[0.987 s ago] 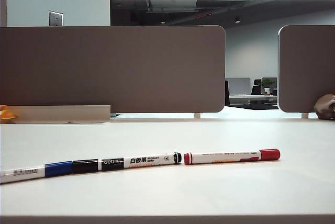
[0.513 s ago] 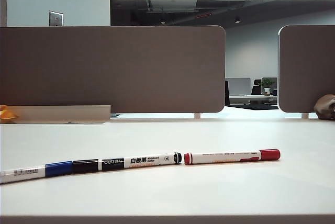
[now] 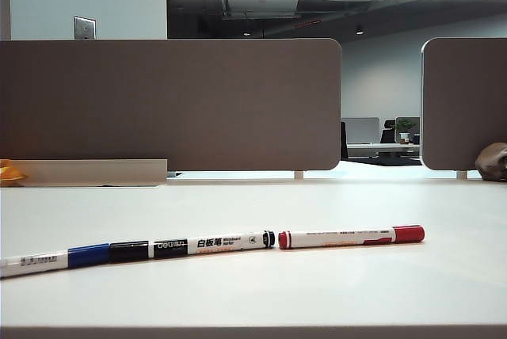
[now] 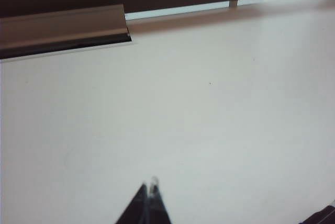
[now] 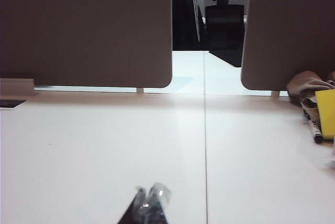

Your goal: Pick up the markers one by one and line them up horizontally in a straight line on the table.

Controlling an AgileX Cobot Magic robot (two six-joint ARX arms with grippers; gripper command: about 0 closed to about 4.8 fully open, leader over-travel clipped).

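Note:
Three markers lie end to end in a nearly straight row on the white table in the exterior view. The blue-capped marker is at the left, the black one in the middle, the red one at the right. Neither gripper shows in that view. In the left wrist view my left gripper is shut and empty above bare table. In the right wrist view my right gripper is shut too, with nothing in it, over bare table. Of the row, only part of the black marker shows in the wrist views, at the lower right corner of the left one.
Grey-brown partition panels stand along the back of the table, with a gap between them. A grey rail lies at the foot of the left panel. At the far right sit a brown lump, a yellow block and a dark pen.

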